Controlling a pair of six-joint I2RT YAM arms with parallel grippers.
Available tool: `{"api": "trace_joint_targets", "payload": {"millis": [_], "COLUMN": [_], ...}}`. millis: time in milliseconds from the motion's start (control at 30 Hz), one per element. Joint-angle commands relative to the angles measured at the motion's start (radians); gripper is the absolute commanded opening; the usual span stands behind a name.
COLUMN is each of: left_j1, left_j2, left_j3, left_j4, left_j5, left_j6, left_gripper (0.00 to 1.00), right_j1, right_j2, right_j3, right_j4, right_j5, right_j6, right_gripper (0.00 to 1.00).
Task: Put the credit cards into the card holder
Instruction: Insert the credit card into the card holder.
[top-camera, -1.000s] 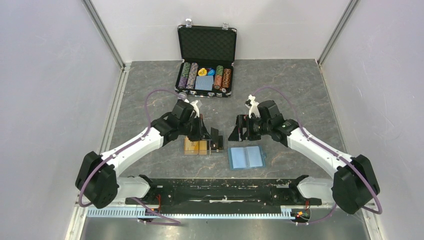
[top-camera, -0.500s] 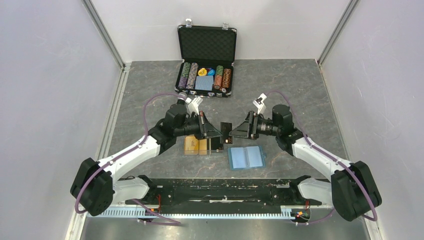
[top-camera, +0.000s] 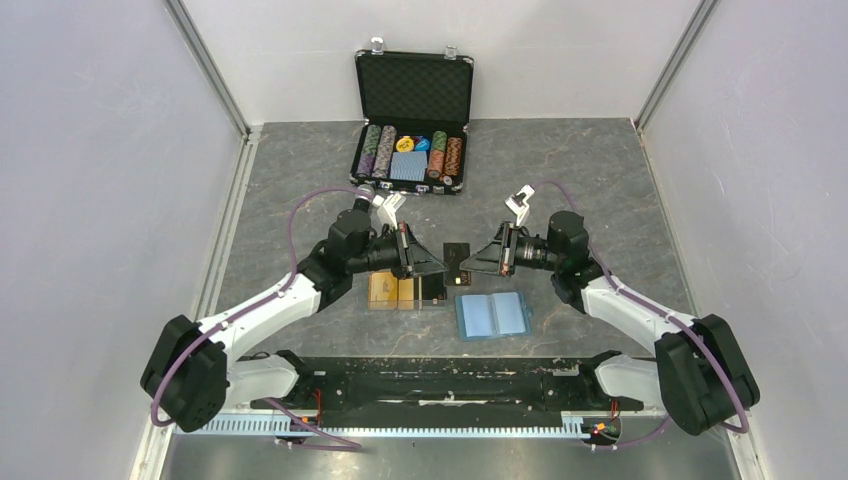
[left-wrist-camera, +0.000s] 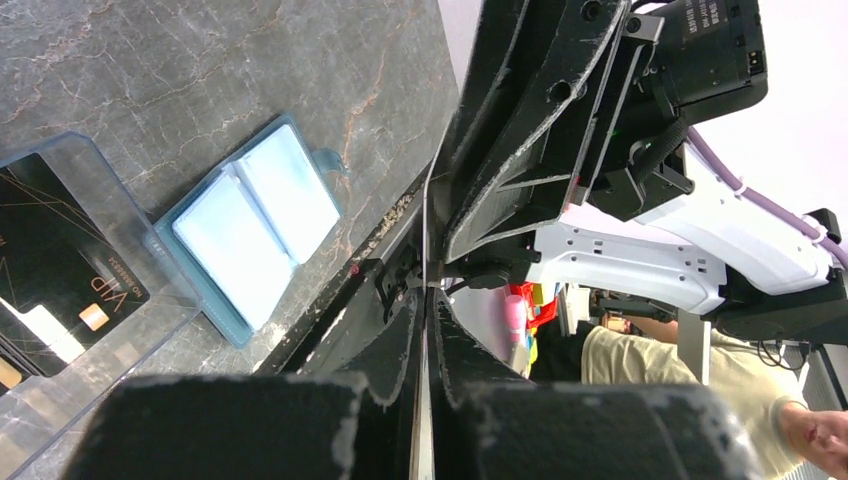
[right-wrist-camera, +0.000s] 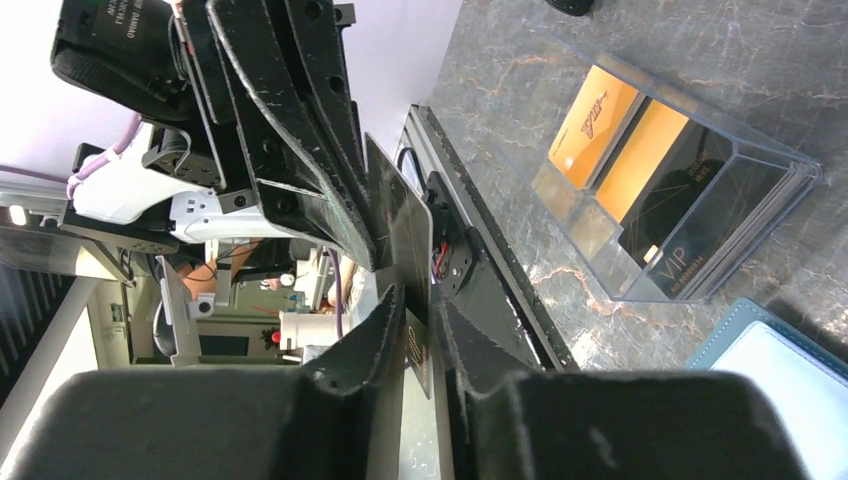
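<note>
Whereas a second earlier the two arms had stood only a little apart, the left one low over the box and the right one gaping, they now met tip to tip above the table (top-camera: 600, 180). The left gripper (top-camera: 440, 265) was clamped flat on one thin dark card (top-camera: 457, 252), held upright in the air. One clear, hard plastic box (top-camera: 395, 292) lay below, holding two glossy orange cards (right-wrist-camera: 600, 105) and at least two black cards (right-wrist-camera: 690, 185). Behind stood one black chip case (top-camera: 415, 90), foam-lined, lid raised. One card holder (top-camera: 493, 314), soft, blue and rectangular, lay open flat just right of the box. The right gripper (top-camera: 470, 262) had drawn its jaws close either side of the same dark card; whether they pinched it I could not tell.
</note>
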Motion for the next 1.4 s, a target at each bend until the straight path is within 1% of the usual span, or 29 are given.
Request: {"api": "trace_joint_targets", "payload": {"millis": [0,67,100,167,267,400,467,533,600,700,800,1033,1200,1367], "left_j1": [-0.002,-0.003,-0.002,-0.002,-0.002,-0.003,-0.004,-0.007,-0.015,-0.039,-0.082,-0.218,-0.298,-0.355], "left_j2": [0.015,0.022,0.025,0.027,0.029,0.029,0.028,0.029,0.034,0.054,0.095,0.214,0.309,0.401], "left_j3": [-0.009,-0.005,-0.005,-0.002,0.008,0.019,0.023,0.033,0.05,0.093,0.145,0.306,0.367,0.392], "left_j4": [0.052,0.051,0.048,0.032,-0.015,-0.094,-0.14,-0.186,-0.27,-0.357,-0.433,-0.616,-0.656,-0.657], "left_j5": [0.032,0.036,0.037,0.034,0.024,-0.005,-0.03,-0.061,-0.092,-0.132,-0.172,-0.319,-0.368,-0.389], "left_j6": [-0.033,-0.032,-0.03,-0.02,0.001,0.039,0.055,0.074,0.1,0.147,0.192,0.293,0.311,0.312], "left_gripper": [0.09,0.13,0.17,0.23,0.29,0.33,0.35,0.36,0.36,0.36,0.36,0.36,0.35,0.28], "right_j1": [0.004,0.005,0.004,0.004,0.004,-0.009,-0.026,-0.045,-0.064,-0.079,-0.086,-0.1,-0.103,-0.108], "right_j2": [-0.007,-0.009,-0.009,-0.012,-0.022,-0.036,-0.043,-0.052,-0.061,-0.065,-0.063,-0.063,-0.077,-0.084], "right_j3": [-0.006,-0.008,-0.008,-0.01,0.002,0.025,0.02,0.005,-0.002,0.003,0.01,0.013,0.0,-0.023], "right_j4": [0.115,0.12,0.12,0.103,0.01,-0.173,-0.231,-0.272,-0.336,-0.438,-0.541,-0.68,-0.736,-0.753], "right_j5": [-0.044,-0.046,-0.047,-0.045,-0.027,0.017,0.033,0.048,0.063,0.102,0.141,0.225,0.274,0.295], "right_j6": [0.037,0.039,0.038,0.027,-0.032,-0.156,-0.19,-0.214,-0.254,-0.333,-0.402,-0.501,-0.552,-0.572], "right_gripper": [0.1,0.01,0.0,0.0,0.0,0.0,0.0,0.0,0.0,0.0,0.0,0.0,0.0,0.0]}}
